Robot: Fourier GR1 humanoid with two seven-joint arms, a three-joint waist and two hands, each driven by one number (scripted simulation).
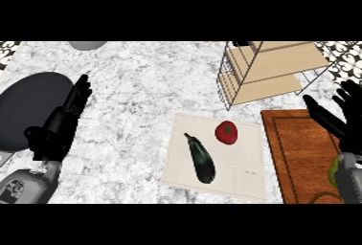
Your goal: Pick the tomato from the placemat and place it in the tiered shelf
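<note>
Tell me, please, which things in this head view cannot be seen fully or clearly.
- Tiered shelf: its top is cut off by the view's upper edge.
- Wooden board: the right hand and forearm cover its right side.
- Green thing by the right forearm: mostly hidden, cannot be identified.
- Grey object at the top edge: cut off.
- Dark round thing: partly behind the left hand.

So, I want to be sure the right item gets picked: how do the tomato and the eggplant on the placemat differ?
The tomato is red and round; the eggplant is dark and long. The tomato is smaller and lies nearer the shelf; the eggplant stretches along the placemat, its stem end pointing away from the robot. Both lie on the placemat, apart from each other, with no hand touching them.
</note>
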